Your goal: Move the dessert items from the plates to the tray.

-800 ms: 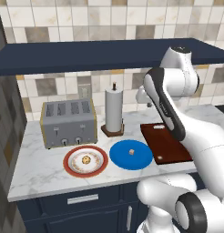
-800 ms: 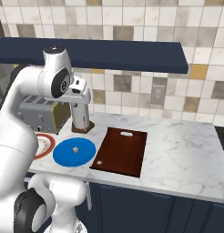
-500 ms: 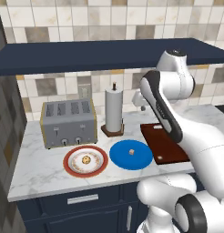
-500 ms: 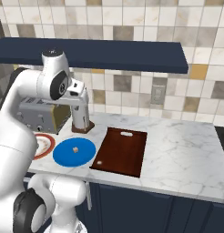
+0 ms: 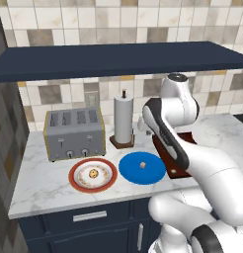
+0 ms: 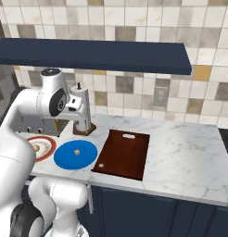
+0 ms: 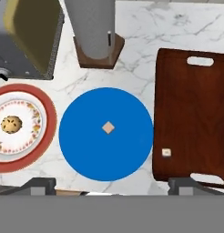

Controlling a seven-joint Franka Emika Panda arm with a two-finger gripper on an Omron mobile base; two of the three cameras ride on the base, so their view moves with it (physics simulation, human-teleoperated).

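The bright blue plate point(image 7: 86, 150) point(image 5: 153, 172) point(image 6: 65, 156) lies under my hand, with the pale tan cube point(image 7: 108, 128) point(image 5: 142, 164) point(image 6: 77, 152) at its centre. To its left is the white plate with a red-orange rim point(image 7: 45, 113) point(image 5: 76, 180) point(image 6: 50, 147), holding the speckled cookie point(image 7: 11, 124) point(image 5: 93, 173) point(image 6: 35, 147). The dark reddish-brown tray point(image 7: 196, 113) point(image 6: 125, 150) point(image 5: 185, 141) lies right of the blue plate. My gripper point(image 7: 111, 186) hangs well above the blue plate's near edge, open, its fingertips point(image 7: 41, 185) wide apart with nothing between them.
A grey toaster point(image 5: 74, 132) point(image 7: 22, 41) stands behind the patterned plate. A paper towel holder point(image 5: 123, 121) point(image 6: 82, 111) point(image 7: 93, 27) rises just behind the blue plate. A tiny pale piece point(image 7: 166, 152) point(image 6: 101, 165) lies on the tray's near part. A dark shelf point(image 5: 118, 59) runs overhead.
My arm has sunk lower and swung a little left, toward the blue plate. The plates, cookie, cube and tray have not moved.
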